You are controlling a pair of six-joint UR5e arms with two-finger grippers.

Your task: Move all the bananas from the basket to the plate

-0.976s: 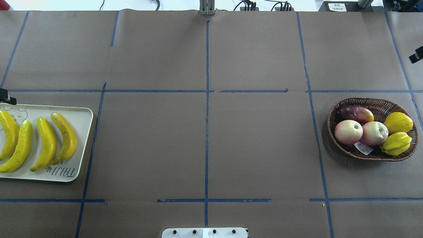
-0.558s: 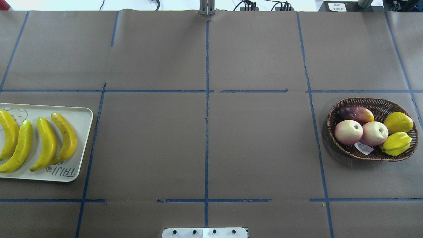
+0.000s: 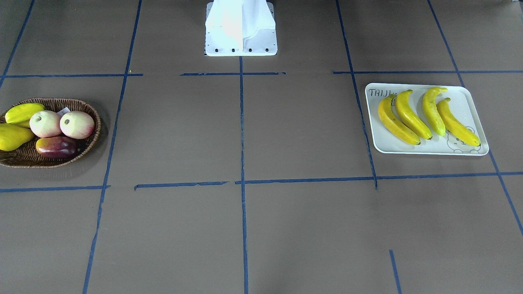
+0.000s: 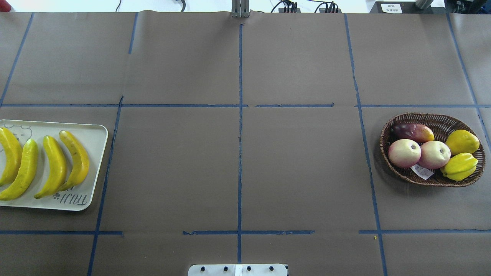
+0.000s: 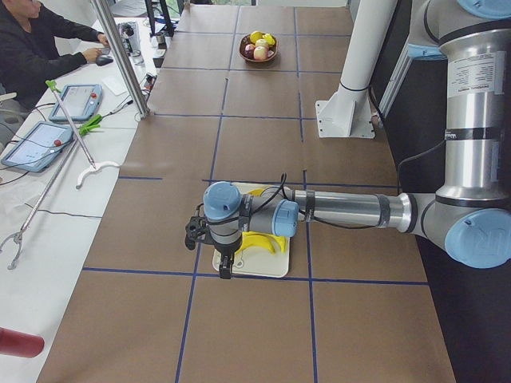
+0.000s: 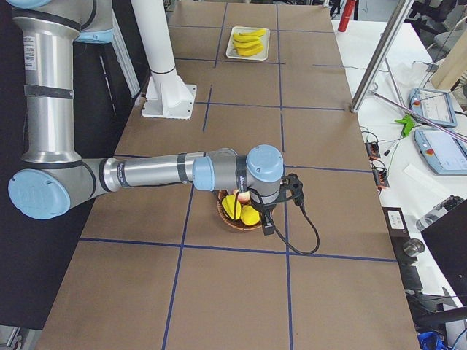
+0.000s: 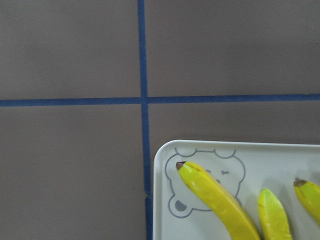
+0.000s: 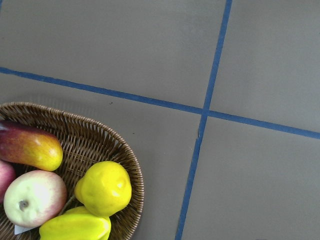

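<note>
Several yellow bananas point(image 4: 55, 166) lie side by side on the white plate point(image 4: 94, 132) at the table's left end; they also show in the front view point(image 3: 408, 116) on the plate point(image 3: 466, 98). The wicker basket point(image 4: 433, 115) at the right end holds no banana. My left gripper point(image 5: 226, 267) hangs over the plate's outer end and shows only in the left side view; I cannot tell its state. My right gripper point(image 6: 268, 226) hangs over the basket's outer side point(image 6: 237, 221) and shows only in the right side view; I cannot tell its state. The left wrist view shows the plate's bear corner point(image 7: 295, 160) and banana tips point(image 7: 215, 197).
The basket point(image 3: 53, 99) holds two pale apples point(image 4: 404, 153), a dark mango point(image 4: 412, 132), a yellow pear-like fruit point(image 4: 462, 142) and a starfruit point(image 4: 458, 166). My base plate point(image 4: 238, 269) is at the near middle. An operator point(image 5: 36, 44) sits beyond the far edge.
One second ago dark gripper parts showed at the overhead view's left and right edges. Both have moved outward, out of that view. Bananas, plate and basket have not moved.
</note>
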